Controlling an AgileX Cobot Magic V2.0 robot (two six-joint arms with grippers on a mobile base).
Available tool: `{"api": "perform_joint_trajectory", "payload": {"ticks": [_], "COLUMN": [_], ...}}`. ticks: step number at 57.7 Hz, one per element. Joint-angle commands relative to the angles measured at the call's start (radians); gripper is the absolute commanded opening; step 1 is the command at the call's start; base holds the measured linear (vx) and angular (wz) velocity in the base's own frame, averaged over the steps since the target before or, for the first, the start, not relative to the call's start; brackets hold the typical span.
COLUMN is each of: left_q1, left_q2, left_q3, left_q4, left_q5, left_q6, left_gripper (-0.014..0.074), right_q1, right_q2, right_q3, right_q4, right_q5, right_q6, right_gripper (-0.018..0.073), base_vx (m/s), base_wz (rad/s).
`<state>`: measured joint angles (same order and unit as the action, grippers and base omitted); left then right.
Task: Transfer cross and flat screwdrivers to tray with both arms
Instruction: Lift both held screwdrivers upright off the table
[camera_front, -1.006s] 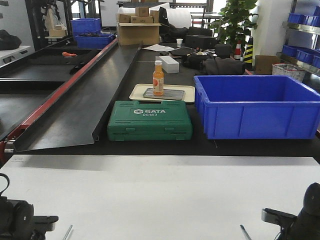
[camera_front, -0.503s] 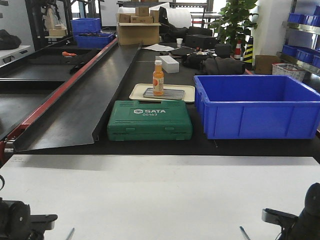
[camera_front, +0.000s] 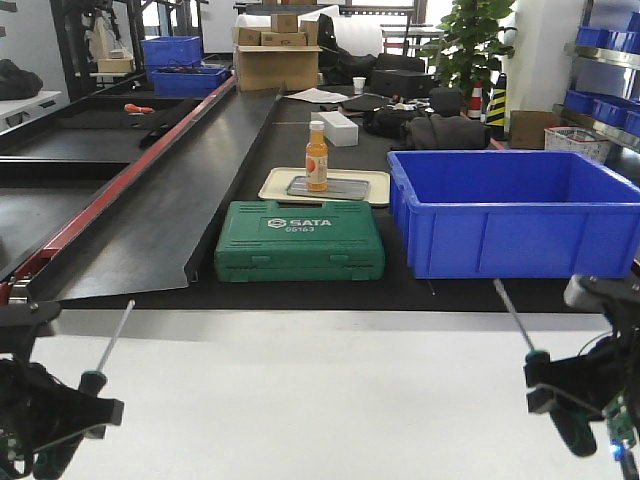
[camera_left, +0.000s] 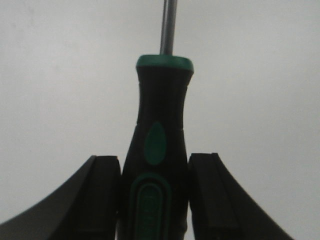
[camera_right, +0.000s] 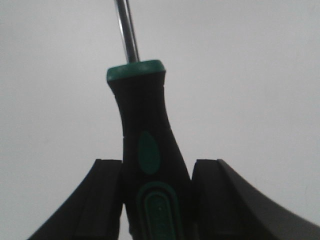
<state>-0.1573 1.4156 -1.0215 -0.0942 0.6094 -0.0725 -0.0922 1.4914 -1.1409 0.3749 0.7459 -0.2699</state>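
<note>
My left gripper (camera_front: 68, 428) at the bottom left is shut on a black-and-green screwdriver (camera_front: 95, 380) and holds it above the white table (camera_front: 320, 390), shaft pointing up and away. The left wrist view shows the handle (camera_left: 160, 125) clamped between both pads of the left gripper (camera_left: 155, 200). My right gripper (camera_front: 568, 412) at the bottom right is shut on a second, alike screwdriver (camera_front: 538, 358). The right wrist view shows that handle (camera_right: 142, 125) gripped by the right gripper (camera_right: 157, 200). I cannot tell which tip is cross or flat. The beige tray (camera_front: 275, 186) lies far behind, on the black bench.
An orange bottle (camera_front: 316, 156) and a grey plate (camera_front: 345, 187) are on the tray. A green SATA case (camera_front: 300, 240) lies in front of it. A large blue bin (camera_front: 510, 210) stands to the right. A black sloped chute (camera_front: 170, 200) runs along the left.
Both arms have risen. The two screwdrivers, seen before only as shaft ends at the bottom edge, are now lifted off the white table in the grippers.
</note>
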Motion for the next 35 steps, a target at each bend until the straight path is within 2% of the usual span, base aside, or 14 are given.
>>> {"api": "perform_joint_trajectory", "payload": {"ticks": [1,17,35], "left_q1": [-0.006,-0.006,-0.006], "left_q2": [-0.118,-0.334,-0.477], "left_q3": [-0.022,-0.022,-0.022], "left_q4": [-0.013,-0.013,-0.013], "left_q5": [-0.084,-0.185,-0.270], "left_q6": [0.003,0.005,0.056], "left_gripper": [-0.0004,-0.0004,-0.0004], "right_q1": [-0.001,-0.001,-0.001], "right_q2": [-0.148,-0.422,-0.685], "right_q3": [-0.025,-0.011,0.149], "right_q4": [0.045,0.056,0.113], "right_q5": [-0.095,-0.185,-0.322], "right_q6": [-0.038,-0.057,-0.131], "right_gripper": [-0.0009,-0.0009,-0.0009], "base_vx": [0.00,0.00,0.00], "base_wz": [0.00,0.00,0.00]}}
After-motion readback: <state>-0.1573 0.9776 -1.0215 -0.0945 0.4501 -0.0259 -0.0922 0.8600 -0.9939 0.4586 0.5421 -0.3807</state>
